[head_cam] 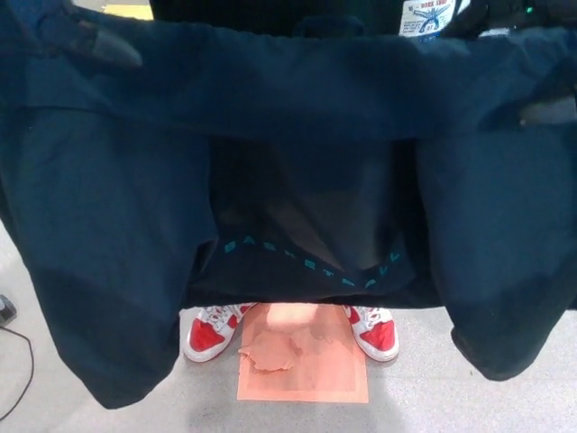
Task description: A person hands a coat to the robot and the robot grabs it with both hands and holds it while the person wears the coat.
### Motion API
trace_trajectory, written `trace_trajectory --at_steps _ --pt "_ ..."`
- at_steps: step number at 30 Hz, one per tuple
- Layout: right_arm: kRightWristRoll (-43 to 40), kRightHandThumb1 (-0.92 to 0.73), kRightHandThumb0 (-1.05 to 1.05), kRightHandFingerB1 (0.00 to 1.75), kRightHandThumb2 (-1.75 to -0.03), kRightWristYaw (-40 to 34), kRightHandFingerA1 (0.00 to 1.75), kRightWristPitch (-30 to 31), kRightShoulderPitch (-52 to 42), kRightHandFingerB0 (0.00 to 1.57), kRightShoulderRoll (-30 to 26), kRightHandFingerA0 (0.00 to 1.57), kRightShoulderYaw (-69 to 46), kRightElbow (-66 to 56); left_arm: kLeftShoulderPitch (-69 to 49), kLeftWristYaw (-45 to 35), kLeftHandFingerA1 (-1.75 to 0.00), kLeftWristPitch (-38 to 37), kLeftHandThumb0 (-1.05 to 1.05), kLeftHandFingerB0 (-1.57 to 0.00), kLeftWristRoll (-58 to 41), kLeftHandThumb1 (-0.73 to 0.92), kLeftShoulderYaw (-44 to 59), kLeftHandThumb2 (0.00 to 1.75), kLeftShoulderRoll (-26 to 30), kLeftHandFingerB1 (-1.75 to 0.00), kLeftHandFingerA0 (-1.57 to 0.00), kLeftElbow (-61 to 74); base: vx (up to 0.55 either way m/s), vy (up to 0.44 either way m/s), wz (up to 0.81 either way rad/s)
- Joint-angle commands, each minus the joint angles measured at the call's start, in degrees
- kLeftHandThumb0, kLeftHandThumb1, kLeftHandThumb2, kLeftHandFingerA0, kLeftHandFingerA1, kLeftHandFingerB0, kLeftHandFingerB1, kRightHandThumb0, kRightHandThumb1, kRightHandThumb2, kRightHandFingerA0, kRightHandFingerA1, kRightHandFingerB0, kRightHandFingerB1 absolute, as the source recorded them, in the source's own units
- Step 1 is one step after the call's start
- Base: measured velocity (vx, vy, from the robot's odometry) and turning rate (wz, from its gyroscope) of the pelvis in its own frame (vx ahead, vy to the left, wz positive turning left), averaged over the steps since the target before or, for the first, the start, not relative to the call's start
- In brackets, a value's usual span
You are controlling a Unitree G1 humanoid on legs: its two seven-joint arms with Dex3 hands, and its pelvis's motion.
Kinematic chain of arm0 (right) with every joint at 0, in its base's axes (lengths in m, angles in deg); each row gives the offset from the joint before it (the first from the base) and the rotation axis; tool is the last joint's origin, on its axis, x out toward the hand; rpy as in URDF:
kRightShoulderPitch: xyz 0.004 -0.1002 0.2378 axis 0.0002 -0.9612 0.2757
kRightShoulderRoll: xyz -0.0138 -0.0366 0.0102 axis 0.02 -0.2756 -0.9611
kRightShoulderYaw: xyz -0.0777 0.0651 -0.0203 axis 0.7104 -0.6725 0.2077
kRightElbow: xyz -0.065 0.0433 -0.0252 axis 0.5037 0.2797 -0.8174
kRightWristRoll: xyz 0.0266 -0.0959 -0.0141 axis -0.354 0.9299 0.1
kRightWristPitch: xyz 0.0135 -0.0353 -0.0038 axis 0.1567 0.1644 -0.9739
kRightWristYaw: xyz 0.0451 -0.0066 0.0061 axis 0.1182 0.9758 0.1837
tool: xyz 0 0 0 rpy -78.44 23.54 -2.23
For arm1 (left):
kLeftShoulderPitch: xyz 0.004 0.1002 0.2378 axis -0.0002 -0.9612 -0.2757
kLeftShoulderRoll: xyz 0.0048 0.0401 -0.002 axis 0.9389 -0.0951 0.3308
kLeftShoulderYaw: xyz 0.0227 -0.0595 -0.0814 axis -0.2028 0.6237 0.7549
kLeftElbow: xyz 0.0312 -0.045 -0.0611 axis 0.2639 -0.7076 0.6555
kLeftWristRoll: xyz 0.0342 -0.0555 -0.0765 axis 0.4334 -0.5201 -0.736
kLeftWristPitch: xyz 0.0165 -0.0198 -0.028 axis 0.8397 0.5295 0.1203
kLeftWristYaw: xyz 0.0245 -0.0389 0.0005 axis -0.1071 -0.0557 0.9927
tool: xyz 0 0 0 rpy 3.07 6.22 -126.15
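Black fingers of the left hand (pixel 86 41) lie over the coat's top edge at the upper left corner, a dark fingertip pressed on the cloth; whether they truly pinch the fabric I cannot tell, since most of the hand is cut off by the frame. At the right edge, the right hand (pixel 545 110) shows as a black part above the coat's top edge and a dark fingertip resting against the coat a little lower down, its hold likewise unclear.

Between them the dark navy coat (pixel 288 99) hangs spread wide, its upper hem running nearly straight across the top. Both sleeves drop down at either side, the left sleeve (pixel 108 298) reaching lower than the right sleeve (pixel 505 271). In the middle, the coat opens onto a darker inner panel with a curved line of teal lettering (pixel 311 262).

Below the hem, a person's red and white shoes (pixel 212 334) stand on the pale grey floor (pixel 424 397), toes toward the robot, close under the coat. Bare floor shows beside each sleeve's lower end. A black cable (pixel 18 379) curls at the lower left.
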Motion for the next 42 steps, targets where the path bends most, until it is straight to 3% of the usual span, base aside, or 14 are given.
trace_trajectory --at_steps 1,9,11,25,28,32,34,36,37,38,39,40,41,42 --pt "4.3 -0.70 -0.84 0.31 -0.62 23.2 0.37 7.1 6.0 0.31 -4.4 0.36 5.9 2.8 2.5 -19.4 -0.48 12.4 -0.38 0.00 2.1 0.23 -3.4 0.89 4.8 -0.46 -0.01 -0.7 0.00 0.000 0.00" --pt "4.2 -0.70 -0.82 0.31 -0.62 24.7 0.39 7.5 4.6 0.30 -4.8 0.38 5.9 2.6 -0.1 -18.7 -0.48 14.6 -0.37 0.00 1.6 0.25 -3.9 0.89 1.9 -0.46 -0.01 0.0 0.00 0.000 0.00" --pt "4.4 -0.71 -0.81 0.32 -0.62 25.0 0.40 7.0 4.3 0.30 -4.9 0.38 5.8 2.8 -0.8 -17.4 -0.32 12.8 -0.82 -0.18 2.9 0.63 -4.6 0.60 0.8 -0.27 -0.22 0.3 0.00 0.000 0.00" --pt "6.7 -0.70 -0.83 0.31 -0.62 26.7 0.39 6.3 2.5 0.27 -4.0 0.35 4.2 4.5 -2.0 -12.6 -0.40 14.1 -0.84 -0.14 9.9 0.51 -7.1 0.82 -9.1 -0.36 -0.19 -3.7 0.00 0.000 0.00" --pt "7.6 -0.56 -0.85 0.41 -0.89 26.8 0.49 7.4 2.4 0.23 -3.7 0.32 3.9 4.6 -1.8 -10.7 -0.43 14.7 -0.84 -0.13 11.8 0.50 -7.6 0.84 -12.9 -0.36 -0.27 -6.9 0.00 0.000 0.00" --pt "8.4 -0.72 -0.82 0.32 -0.62 26.0 0.39 7.9 1.0 0.30 -3.7 0.44 3.4 3.6 -1.7 -9.4 -0.43 14.1 -0.84 -0.19 14.6 0.50 -8.8 0.84 -16.6 -0.38 -0.28 -10.7 0.00 0.000 0.00" --pt "9.5 -0.62 -0.83 0.45 -0.95 24.9 0.52 7.4 0.2 0.30 -3.9 0.45 3.1 3.0 -2.1 -8.9 -0.45 13.3 -0.84 -0.23 15.6 0.50 -9.0 0.84 -17.6 -0.39 -0.31 -11.4 0.00 0.000 0.00" --pt "10.1 -0.92 -0.70 0.55 -0.73 16.9 0.55 -0.2 -4.6 1.03 -4.3 1.13 0.0 1.5 -4.1 -6.3 -0.49 8.7 -0.86 -0.74 18.4 0.78 -9.8 0.64 -17.0 -0.46 -0.86 -10.1 0.00 0.000 0.00" --pt "10.4 -0.92 -0.70 0.55 -0.73 14.5 0.55 -1.2 -6.1 1.03 -4.2 1.13 -1.1 0.5 -4.9 -5.2 -0.49 7.3 -0.86 -0.74 19.7 0.78 -10.1 0.64 -16.5 -0.46 -0.86 -9.1 0.00 0.000 0.00" --pt "11.1 -0.92 -0.58 0.85 -0.73 10.6 0.78 -1.2 -8.6 1.03 -3.8 1.09 -3.0 -1.0 -6.1 -2.8 -0.63 6.9 -0.78 -1.15 21.8 0.92 -10.4 0.70 -16.3 -0.66 -1.30 -7.7 0.00 0.000 0.00" --pt "11.9 -0.81 -0.45 1.08 -1.17 3.4 0.99 -2.1 -13.3 0.87 -2.9 0.91 -6.3 -2.9 -8.8 2.4 -0.85 5.6 -0.66 -1.06 25.1 0.92 -10.5 0.76 -16.0 -0.85 -1.26 -5.1 0.00 0.000 0.00" --pt "12.0 -0.81 -0.45 1.08 -1.17 0.7 0.99 -3.8 -15.0 0.87 -2.5 0.91 -7.5 -3.1 -10.2 4.9 -0.85 4.2 -0.66 -1.06 25.9 0.92 -10.0 0.76 -15.9 -0.85 -1.26 -4.2 0.00 0.000 0.00" --pt "11.8 -0.92 -0.49 1.35 -0.72 -1.1 1.40 -4.8 -16.3 0.68 -1.9 0.81 -8.6 -2.9 -11.3 6.9 -0.87 2.3 -0.59 -0.88 26.7 0.92 -9.9 0.75 -15.4 -0.78 -1.01 -3.7 0.00 0.000 0.00" --pt "11.8 -0.92 -0.49 1.35 -0.72 -1.7 1.40 -5.2 -16.7 0.68 -1.7 0.81 -9.0 -2.9 -11.7 7.6 -0.87 1.6 -0.59 -0.88 27.0 0.92 -9.8 0.75 -15.3 -0.78 -1.01 -3.6 0.00 0.000 0.00"
